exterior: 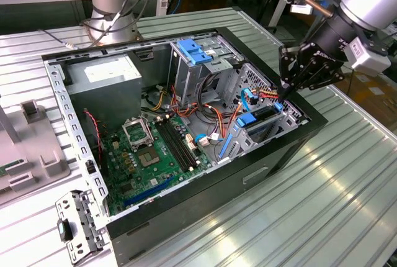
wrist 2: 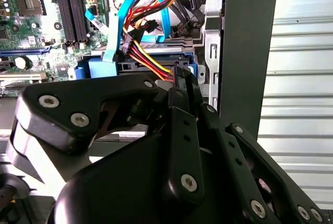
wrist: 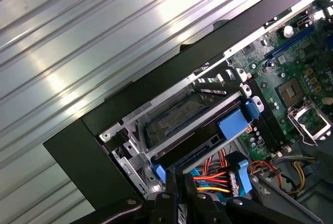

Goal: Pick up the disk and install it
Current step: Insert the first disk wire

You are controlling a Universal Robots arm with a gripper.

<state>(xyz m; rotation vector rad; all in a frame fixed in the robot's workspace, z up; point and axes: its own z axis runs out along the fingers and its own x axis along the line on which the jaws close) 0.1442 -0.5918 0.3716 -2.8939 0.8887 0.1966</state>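
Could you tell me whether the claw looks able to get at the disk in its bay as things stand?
Probably yes: the claw hangs right at the bay by the disk. The open case leaves the way free from above, though the cable bundle crowds the near end.

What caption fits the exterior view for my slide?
Gripper lowered over the disk seated in the open computer case, beside the motherboard.

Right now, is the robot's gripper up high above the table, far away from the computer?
No, in the exterior view the gripper is down at the open computer case, right beside the drive bay with the blue rails.
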